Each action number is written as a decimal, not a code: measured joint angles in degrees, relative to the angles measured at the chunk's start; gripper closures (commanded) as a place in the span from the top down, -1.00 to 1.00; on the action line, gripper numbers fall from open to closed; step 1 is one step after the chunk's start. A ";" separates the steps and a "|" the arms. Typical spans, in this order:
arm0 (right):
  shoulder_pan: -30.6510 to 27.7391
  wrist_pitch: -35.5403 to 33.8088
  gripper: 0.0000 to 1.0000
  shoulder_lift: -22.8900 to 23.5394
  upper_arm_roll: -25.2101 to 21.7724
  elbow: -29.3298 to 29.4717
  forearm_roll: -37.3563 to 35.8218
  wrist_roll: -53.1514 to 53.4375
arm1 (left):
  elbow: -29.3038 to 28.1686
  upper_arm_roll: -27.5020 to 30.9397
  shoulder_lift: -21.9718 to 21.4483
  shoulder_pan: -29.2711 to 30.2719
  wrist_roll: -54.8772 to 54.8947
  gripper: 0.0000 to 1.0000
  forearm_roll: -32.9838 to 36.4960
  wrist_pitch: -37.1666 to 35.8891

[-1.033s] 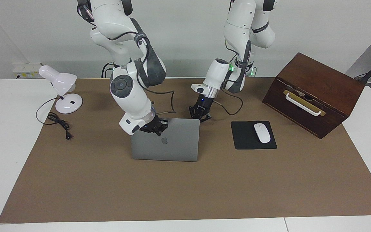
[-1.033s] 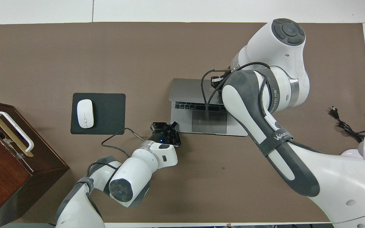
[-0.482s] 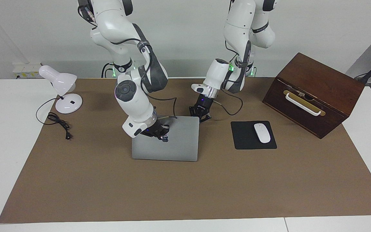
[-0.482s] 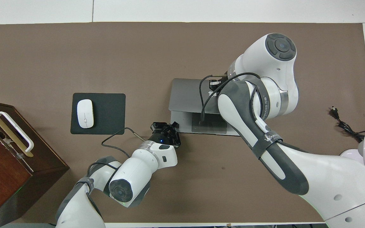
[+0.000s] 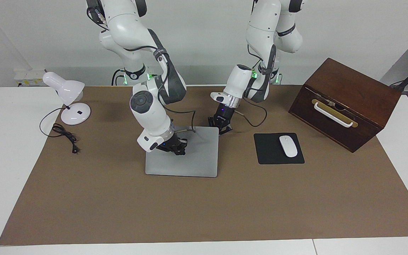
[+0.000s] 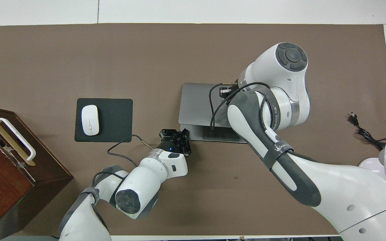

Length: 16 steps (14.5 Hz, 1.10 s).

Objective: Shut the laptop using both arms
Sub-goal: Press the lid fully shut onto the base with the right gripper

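Note:
The silver-grey laptop (image 5: 197, 159) lies in the middle of the brown mat. Its lid (image 6: 196, 103) is down almost flat, and a narrow strip of the base (image 6: 219, 135) still shows at the edge nearer to the robots. My right gripper (image 5: 175, 147) rests on top of the lid and also shows in the overhead view (image 6: 224, 91). My left gripper (image 5: 221, 125) is open, low at the laptop's corner nearest the robots toward the left arm's end. It also shows in the overhead view (image 6: 175, 134).
A black mouse pad (image 5: 271, 156) with a white mouse (image 5: 288, 146) lies beside the laptop toward the left arm's end. A brown wooden box (image 5: 345, 102) with a white handle stands past it. A white desk lamp (image 5: 70, 99) and its cable (image 5: 64, 134) sit at the right arm's end.
The lid has come down from a steep tilt to almost flat, and my right gripper went down with it on top. My left gripper has stayed at the laptop's corner.

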 measured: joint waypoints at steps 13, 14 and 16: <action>2.12 4.74 -1.00 1.46 0.06 -1.67 0.00 0.00 | 0.00 0.00 0.02 0.00 0.40 -1.00 0.00 0.05; 2.35 5.40 -1.00 1.70 0.06 -1.77 0.00 0.01 | 0.00 0.00 0.02 0.00 0.53 -1.00 0.00 0.05; 2.80 6.43 -1.00 2.11 0.06 -2.14 0.00 0.09 | 0.00 0.00 0.02 0.00 0.68 -1.00 0.00 0.06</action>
